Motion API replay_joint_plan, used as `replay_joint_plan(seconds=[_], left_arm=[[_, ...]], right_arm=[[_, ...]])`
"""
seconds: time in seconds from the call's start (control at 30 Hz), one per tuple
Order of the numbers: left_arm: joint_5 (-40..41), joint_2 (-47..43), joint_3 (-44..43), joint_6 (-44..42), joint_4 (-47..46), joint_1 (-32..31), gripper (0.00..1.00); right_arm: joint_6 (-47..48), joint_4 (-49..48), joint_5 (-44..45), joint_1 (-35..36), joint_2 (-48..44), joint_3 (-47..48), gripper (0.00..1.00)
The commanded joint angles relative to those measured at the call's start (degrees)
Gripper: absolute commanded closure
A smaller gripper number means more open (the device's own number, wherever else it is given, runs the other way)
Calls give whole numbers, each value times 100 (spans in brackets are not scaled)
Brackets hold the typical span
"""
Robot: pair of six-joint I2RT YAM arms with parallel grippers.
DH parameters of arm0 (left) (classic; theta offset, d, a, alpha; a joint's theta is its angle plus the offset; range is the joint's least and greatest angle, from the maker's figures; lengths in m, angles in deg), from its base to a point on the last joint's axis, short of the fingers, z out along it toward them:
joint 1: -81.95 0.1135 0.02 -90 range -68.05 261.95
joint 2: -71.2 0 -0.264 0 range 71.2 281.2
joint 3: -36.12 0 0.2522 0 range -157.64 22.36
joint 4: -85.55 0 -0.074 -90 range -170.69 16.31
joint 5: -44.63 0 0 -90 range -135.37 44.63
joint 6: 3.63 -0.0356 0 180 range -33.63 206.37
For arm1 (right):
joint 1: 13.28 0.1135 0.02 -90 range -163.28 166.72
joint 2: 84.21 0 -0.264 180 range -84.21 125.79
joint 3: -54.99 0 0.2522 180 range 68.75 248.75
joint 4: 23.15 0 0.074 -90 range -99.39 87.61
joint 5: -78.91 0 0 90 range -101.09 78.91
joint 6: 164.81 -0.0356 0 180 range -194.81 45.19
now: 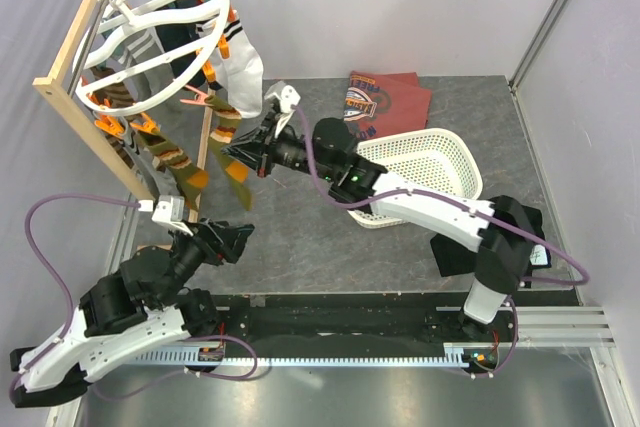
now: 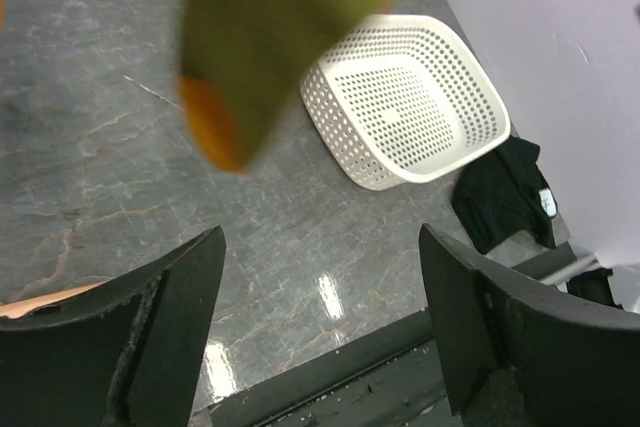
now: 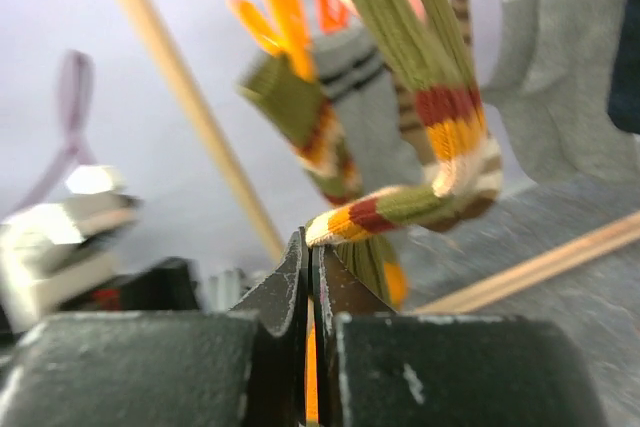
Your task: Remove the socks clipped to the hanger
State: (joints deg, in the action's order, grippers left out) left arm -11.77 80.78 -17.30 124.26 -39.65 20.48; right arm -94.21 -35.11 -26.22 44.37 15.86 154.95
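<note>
The white ring hanger [image 1: 150, 37] with orange clips hangs at the far left from the wooden rack. Several socks hang under it: olive-green striped ones [image 1: 228, 137], a white one with dark stripes and grey ones [image 3: 560, 117]. My right gripper [image 1: 240, 159] is shut on the middle of an olive striped sock [image 3: 400, 207], which stays clipped above and bends up from the fingertips [image 3: 290, 277]. My left gripper [image 1: 238, 237] is open and empty below the socks. In its wrist view a blurred olive sock with an orange toe [image 2: 270, 37] hangs above its wide-apart fingers [image 2: 170, 327].
The wooden rack frame [image 1: 85, 127] stands along the left edge. A white mesh basket [image 1: 455, 152] sits at the right, also seen in the left wrist view [image 2: 480, 87]. A folded maroon shirt [image 1: 385, 97] lies behind it. A black cloth [image 2: 505, 197] lies near the right arm's base.
</note>
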Motion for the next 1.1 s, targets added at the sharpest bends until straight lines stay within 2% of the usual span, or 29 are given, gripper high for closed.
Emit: replay_joint_plan(seconds=[0.0, 0.2, 0.47, 0.87, 0.97, 1.0, 1.03, 1.07], left_arm=[[498, 298, -270, -185, -78, -14, 13], [796, 632, -560, -510, -201, -14, 12], [524, 685, -315, -1204, -1062, -5, 11], [937, 1089, -42, -1679, -1694, -5, 19], [815, 1142, -59, -1899, -1827, -14, 46], [806, 1142, -77, -1934, -1810, -5, 66], [771, 1133, -86, -1943, -1792, -5, 74], [701, 1107, -112, -1952, -1757, -5, 86]], right_arm=[[-696, -232, -314, 97, -576, -295, 100], [-1154, -215, -543, 194, -752, -480, 100], [-1320, -355, -534, 238, -770, -709, 100], [-1866, -505, -719, 352, -822, -814, 100], [-1901, -505, -701, 361, -858, -850, 100], [-1918, -496, -684, 361, -858, -858, 100], [-1910, -418, -666, 361, -849, -815, 100], [-1849, -304, -657, 361, -849, -754, 100]])
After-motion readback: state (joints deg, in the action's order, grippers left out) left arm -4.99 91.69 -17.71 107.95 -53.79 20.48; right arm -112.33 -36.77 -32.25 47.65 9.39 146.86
